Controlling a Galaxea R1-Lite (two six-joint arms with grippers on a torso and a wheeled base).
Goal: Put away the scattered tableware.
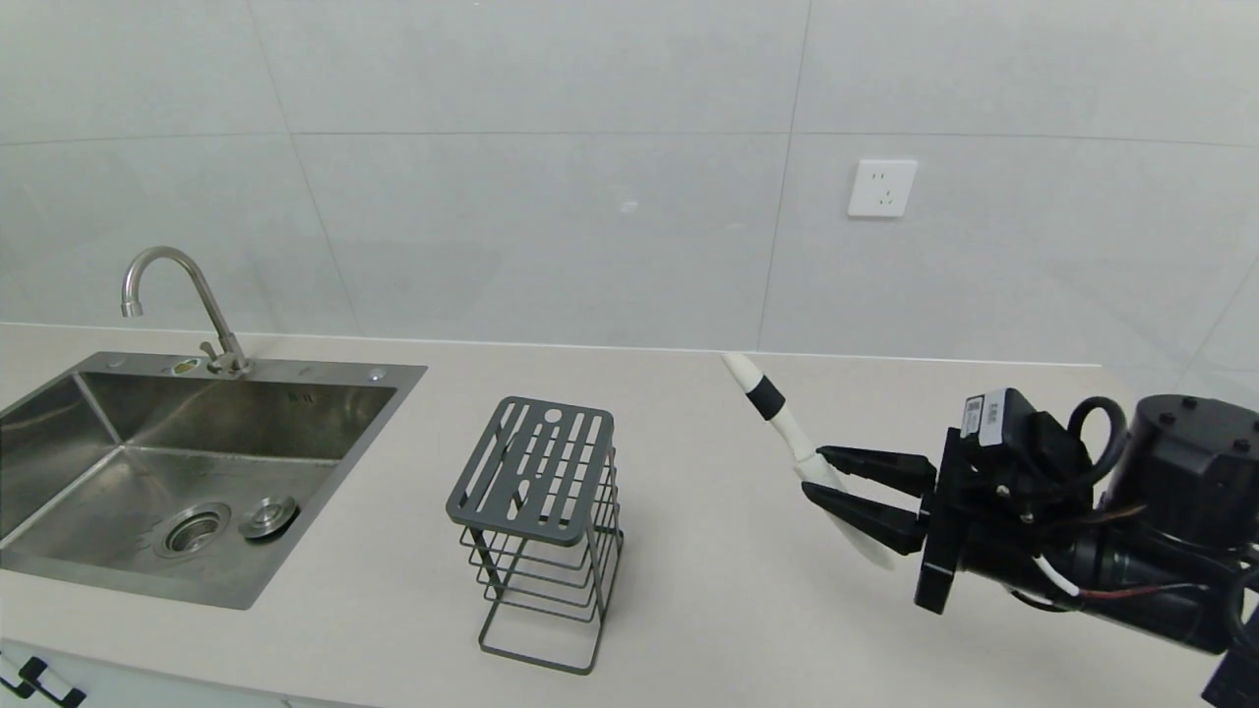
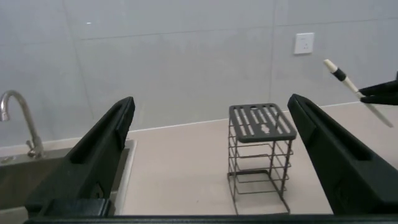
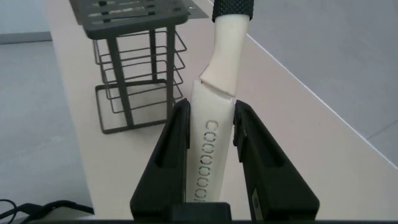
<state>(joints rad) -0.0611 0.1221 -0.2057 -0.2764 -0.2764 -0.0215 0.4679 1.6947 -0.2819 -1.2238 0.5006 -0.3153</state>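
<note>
My right gripper (image 1: 816, 472) hangs above the right side of the counter, shut on the flat perforated end of a white knife (image 1: 777, 413). Its handle, ringed by a black band, points up and away toward the wall. The right wrist view shows the knife (image 3: 224, 56) clamped between the right gripper's (image 3: 211, 109) two black fingers. A grey wire rack (image 1: 536, 521) with a slotted top stands on the counter to the left of the knife. In the left wrist view my left gripper (image 2: 211, 102) is open wide, with the rack (image 2: 261, 155) and the knife (image 2: 348, 84) well beyond it.
A steel sink (image 1: 295, 379) with a faucet (image 1: 177, 295) and a loose drain plug (image 1: 268, 513) takes up the counter's left end. A wall socket (image 1: 882, 188) sits above the counter at the right. Bare counter lies between the rack and the knife.
</note>
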